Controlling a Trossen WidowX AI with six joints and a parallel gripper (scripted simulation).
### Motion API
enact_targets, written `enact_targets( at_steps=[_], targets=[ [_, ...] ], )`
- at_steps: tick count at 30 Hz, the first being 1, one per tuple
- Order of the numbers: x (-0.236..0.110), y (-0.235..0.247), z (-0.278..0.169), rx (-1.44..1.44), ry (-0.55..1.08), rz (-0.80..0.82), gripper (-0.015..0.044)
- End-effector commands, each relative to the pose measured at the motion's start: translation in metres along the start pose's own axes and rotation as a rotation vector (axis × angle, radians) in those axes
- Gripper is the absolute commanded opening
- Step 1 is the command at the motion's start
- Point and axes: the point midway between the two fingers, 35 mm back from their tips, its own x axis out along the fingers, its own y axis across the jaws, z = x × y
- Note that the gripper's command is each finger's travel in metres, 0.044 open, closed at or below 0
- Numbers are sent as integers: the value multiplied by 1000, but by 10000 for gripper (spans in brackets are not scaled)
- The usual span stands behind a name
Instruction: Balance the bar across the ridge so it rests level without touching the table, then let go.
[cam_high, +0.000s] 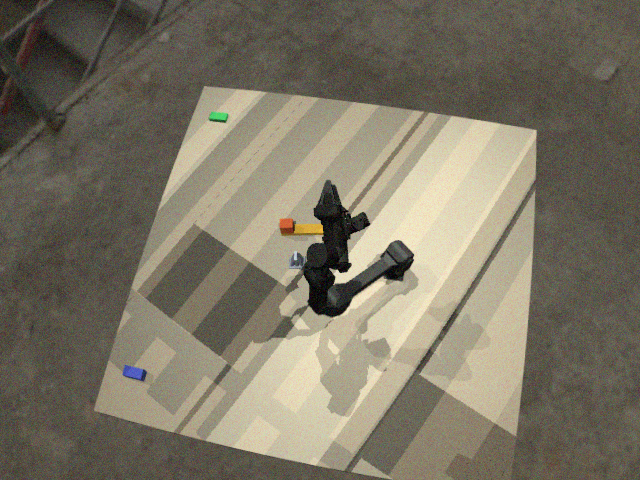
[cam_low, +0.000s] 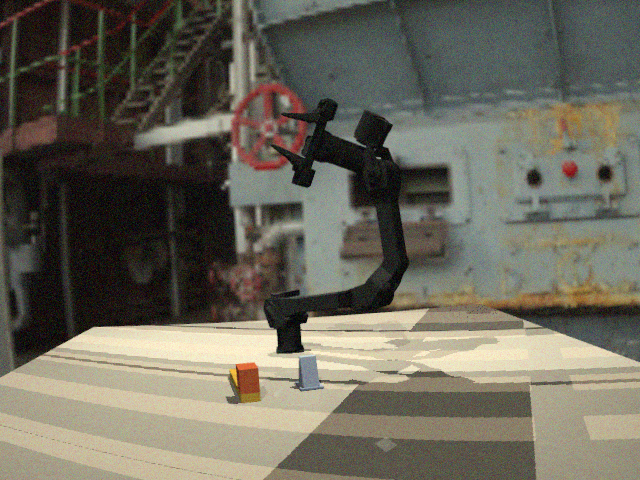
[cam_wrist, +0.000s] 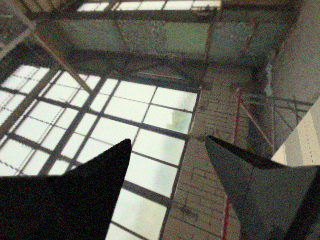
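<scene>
exterior view shows your hand high up, fingers spread and holding nothing. the bar lies flat on the tabletop far below it, just beside the ridge, long axis running toward the arm's base.

Base: short black pedestal standing on the table, near its middle.
Lower link: runs low and almost flat from the base out to the right, to an elbow.
Upper link: rises steeply from that elbow to the wrist, high above the table.
Gripper: raised high, pointing left and slightly upward.
Fingers: parted with open space between them, holding nothing.
</scene>
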Motion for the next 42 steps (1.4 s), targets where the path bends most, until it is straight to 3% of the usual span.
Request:
enact_targets(
  at_steps=[1,21,42],
  targets=[
    [4,1,21,98,14,-28,315],
    [45,-25,99,324,67,-211,315],
    [99,-75,123,653,170,-510,315]
  ],
)
